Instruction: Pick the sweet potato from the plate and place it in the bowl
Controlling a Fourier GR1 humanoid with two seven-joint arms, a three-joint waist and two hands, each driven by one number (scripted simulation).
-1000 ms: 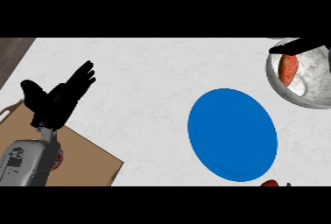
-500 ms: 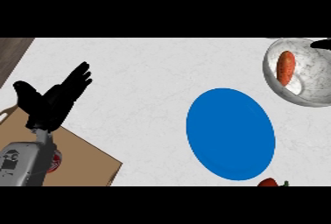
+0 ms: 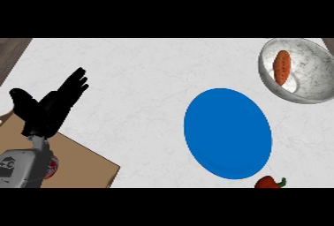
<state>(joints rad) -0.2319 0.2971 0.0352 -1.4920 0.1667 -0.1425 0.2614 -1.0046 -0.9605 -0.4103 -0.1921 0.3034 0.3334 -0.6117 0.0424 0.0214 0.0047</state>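
White marbled counter [image 3: 130, 66] fills the view, with a brown board [image 3: 78, 163] at its lower left corner and dark wood strips at the upper corners. Sweet potato [image 3: 282, 67] now lies inside the marbled bowl [image 3: 312, 95] at the counter's upper right corner, toward the bowl's left side, nothing over it. A second ago a black hand was over that bowl's rim above the potato; half a second ago only its tip still showed, and now the right hand is out of view completely. Blue plate [image 3: 228, 133] right of centre is bare, so the transfer looks done, judging by how things lie. Left hand [image 3: 49, 107] rests at the counter's left edge, fingers straight and slightly spread, thumb out to the left, holding nothing, roughly where it was before. Red pepper [image 3: 269, 182] peeks in at the lower edge just below the plate, more of it showing than earlier. Small red thing beside the left forearm on the board, can't tell what.
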